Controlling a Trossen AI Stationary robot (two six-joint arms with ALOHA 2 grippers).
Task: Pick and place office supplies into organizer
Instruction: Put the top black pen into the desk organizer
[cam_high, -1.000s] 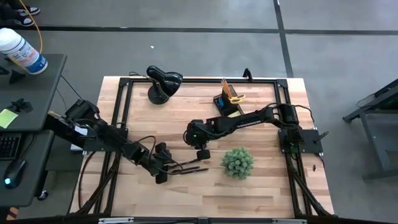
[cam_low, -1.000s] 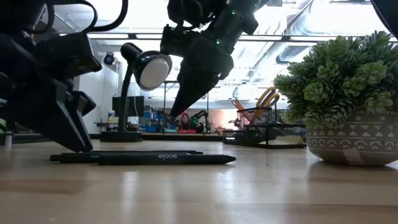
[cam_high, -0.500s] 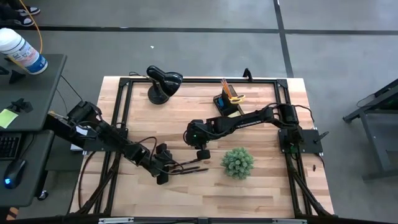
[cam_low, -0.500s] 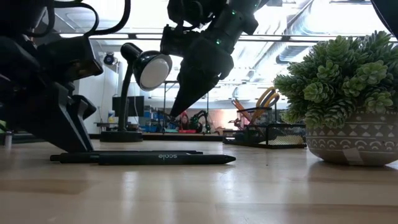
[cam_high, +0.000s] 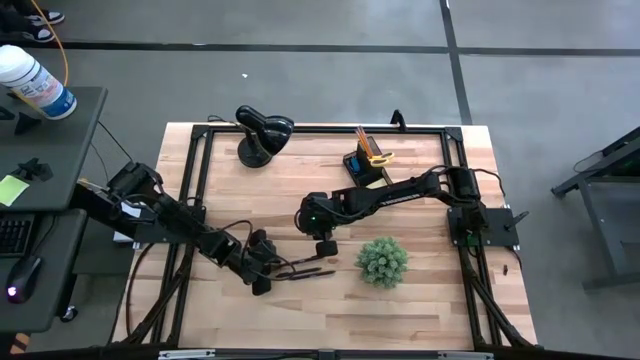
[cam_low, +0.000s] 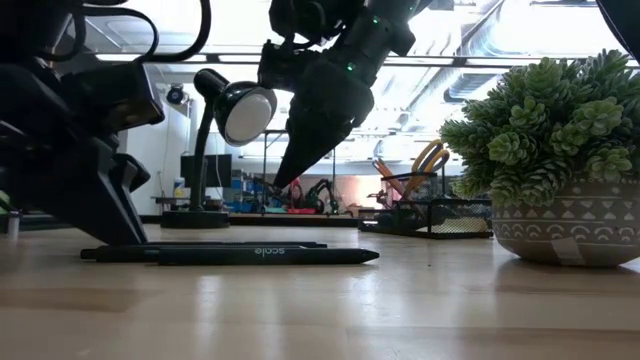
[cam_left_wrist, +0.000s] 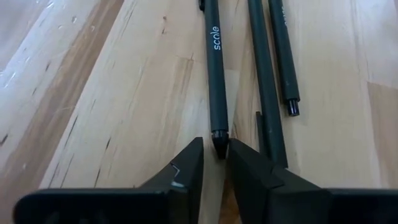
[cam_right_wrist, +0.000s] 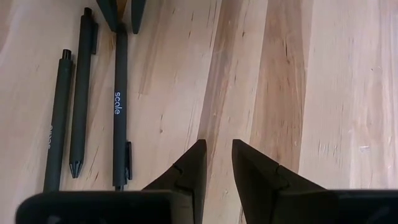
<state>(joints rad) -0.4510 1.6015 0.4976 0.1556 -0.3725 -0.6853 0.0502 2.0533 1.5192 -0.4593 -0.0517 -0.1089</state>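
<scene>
Left gripper (cam_left_wrist: 214, 163): low on the counter (cam_high: 420, 300), fingers narrowly parted astride the tip of one pen (cam_left_wrist: 215, 74), not yet clamped on it.

Pens (cam_high: 305, 268): three, side by side, flat on the counter. Long axes run straight ahead from the left gripper, which is the nearer arm.

Right gripper (cam_right_wrist: 216, 163): raised above the counter just beyond the pens, fingers slightly apart, empty.

Plant (cam_high: 382, 261): right of the pens.

Organizer (cam_high: 366, 165): at the far edge, well apart, already holding scissors and pencils.

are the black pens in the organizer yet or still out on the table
Out. Three black pens lie flat on the table, far from the organizer. The left gripper has its fingertips around one pen's end.
</scene>
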